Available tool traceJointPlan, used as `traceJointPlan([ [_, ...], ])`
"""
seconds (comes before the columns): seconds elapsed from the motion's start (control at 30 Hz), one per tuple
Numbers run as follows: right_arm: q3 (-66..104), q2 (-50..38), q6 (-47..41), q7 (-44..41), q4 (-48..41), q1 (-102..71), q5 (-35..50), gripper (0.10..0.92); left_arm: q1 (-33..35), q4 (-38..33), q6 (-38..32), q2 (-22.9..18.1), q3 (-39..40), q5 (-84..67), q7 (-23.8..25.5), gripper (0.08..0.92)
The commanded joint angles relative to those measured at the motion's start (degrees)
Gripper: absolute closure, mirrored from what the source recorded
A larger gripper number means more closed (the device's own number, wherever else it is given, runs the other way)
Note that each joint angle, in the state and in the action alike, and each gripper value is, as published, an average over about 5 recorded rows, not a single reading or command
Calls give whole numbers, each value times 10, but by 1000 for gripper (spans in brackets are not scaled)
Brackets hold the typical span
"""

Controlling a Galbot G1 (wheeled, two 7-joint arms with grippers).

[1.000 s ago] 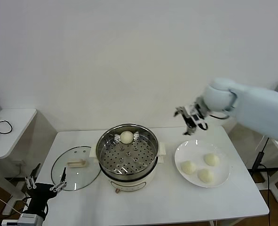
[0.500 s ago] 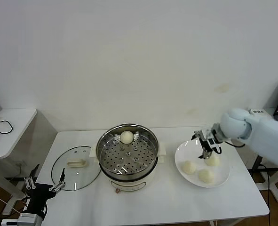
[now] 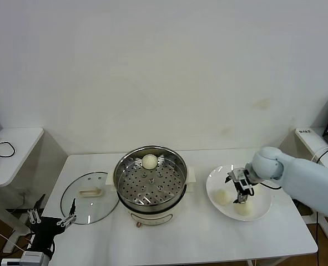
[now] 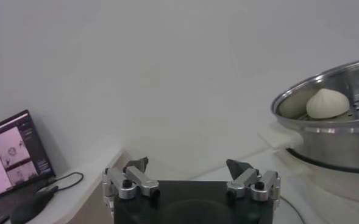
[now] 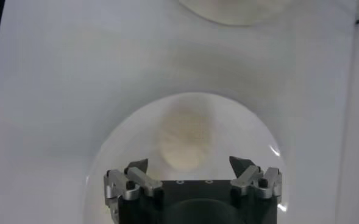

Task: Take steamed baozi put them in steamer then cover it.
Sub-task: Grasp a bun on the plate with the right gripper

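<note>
Soft cream dough is the risk: in the head view the right gripper (image 3: pixel 239 187) hangs over the plate (image 3: pixel 263 209), jaws apart, near two baozi (image 3: pixel 222 197), and in the right wrist view one bun (image 5: pixel 185 141) sits just ahead between the jaws, so a skewed closing could push it off the rim, while the left gripper (image 4: pixel 191 176) waits open beside the steamer (image 4: pixel 331 131).

Right arm (image 3: pixel 302 180) is showing a smooth pale grey-white shell; both grippers (image 5: pixel 194 167) (image 4: pixel 188 168) are showing black bodies, silver screwed finger links, dark tips.
</note>
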Motion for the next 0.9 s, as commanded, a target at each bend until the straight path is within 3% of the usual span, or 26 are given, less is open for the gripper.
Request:
traceJointPlan([
  [0.03, 23, 37, 7, 1, -42, -45, -16, 203, -1, 2, 0, 0, -1, 0, 0, 177],
  [0.53, 28, 74, 1, 2, -86, -46, -26, 214, -1, 8, 0, -3, -4, 0, 1, 177],
  [0.9, 32, 75, -2, -6, -91, -46, -25, 340, -1, 6, 0, -4, -4, 0, 1, 177],
])
